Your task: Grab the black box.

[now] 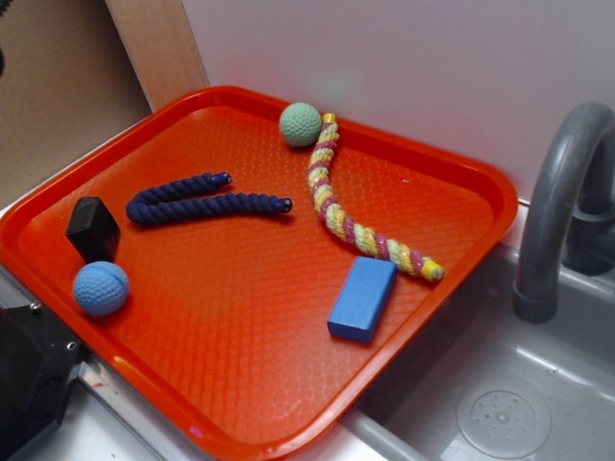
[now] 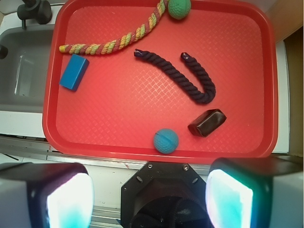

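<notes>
Red tray (image 1: 461,206) sits over a grey sink (image 1: 538,403), faucet (image 1: 562,206) at the exterior view's right, white wall behind.

Box (image 1: 93,229) is on the tray near its left corner in the exterior view, standing free — nothing gripping it. Blue ball (image 1: 101,288) is just beside it toward the camera; can't tell from this angle whether they touch. In the wrist view the box (image 2: 207,122) and ball (image 2: 166,140) sit apart. There the box's long axis runs diagonally, lower-left to upper-right, with a faceted end pointing to the upper right.

Navy rope (image 1: 197,204) is bent in a U just beyond the box, the bend nearest it, both ends pointing away toward the tray's middle. Striped rope (image 1: 360,230) curves across the far side, its top end touching or nearly touching the green ball (image 1: 301,124). Blue block (image 1: 362,299) lies flat near the striped rope's lower end.

Gripper (image 2: 149,194) is off the tray, below its near edge in the wrist view — jaws spread wide, nothing between them. Both fingers (image 2: 71,202) are blurred at the frame bottom.
</notes>
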Robot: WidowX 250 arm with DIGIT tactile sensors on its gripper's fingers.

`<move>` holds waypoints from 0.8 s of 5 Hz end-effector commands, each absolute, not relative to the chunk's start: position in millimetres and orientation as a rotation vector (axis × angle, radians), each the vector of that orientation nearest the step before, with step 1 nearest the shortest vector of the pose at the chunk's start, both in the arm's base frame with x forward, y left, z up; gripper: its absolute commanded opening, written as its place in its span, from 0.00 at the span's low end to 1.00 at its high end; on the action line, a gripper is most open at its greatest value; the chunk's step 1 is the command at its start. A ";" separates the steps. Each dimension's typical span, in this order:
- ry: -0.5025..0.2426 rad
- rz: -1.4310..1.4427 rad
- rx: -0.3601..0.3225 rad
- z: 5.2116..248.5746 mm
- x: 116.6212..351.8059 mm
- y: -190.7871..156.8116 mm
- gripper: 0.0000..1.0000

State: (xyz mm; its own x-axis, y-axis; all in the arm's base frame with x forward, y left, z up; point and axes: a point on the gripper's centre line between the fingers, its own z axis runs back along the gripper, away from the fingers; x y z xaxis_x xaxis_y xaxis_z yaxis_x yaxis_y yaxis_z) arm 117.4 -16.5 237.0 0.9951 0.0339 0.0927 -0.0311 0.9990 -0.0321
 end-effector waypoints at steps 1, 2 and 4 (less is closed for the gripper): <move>-0.093 0.033 -0.031 237.0 117.4 -16.5 1.00; -0.072 0.282 -0.008 210.8 137.3 12.1 1.00; -0.099 0.783 -0.058 154.5 122.0 74.7 1.00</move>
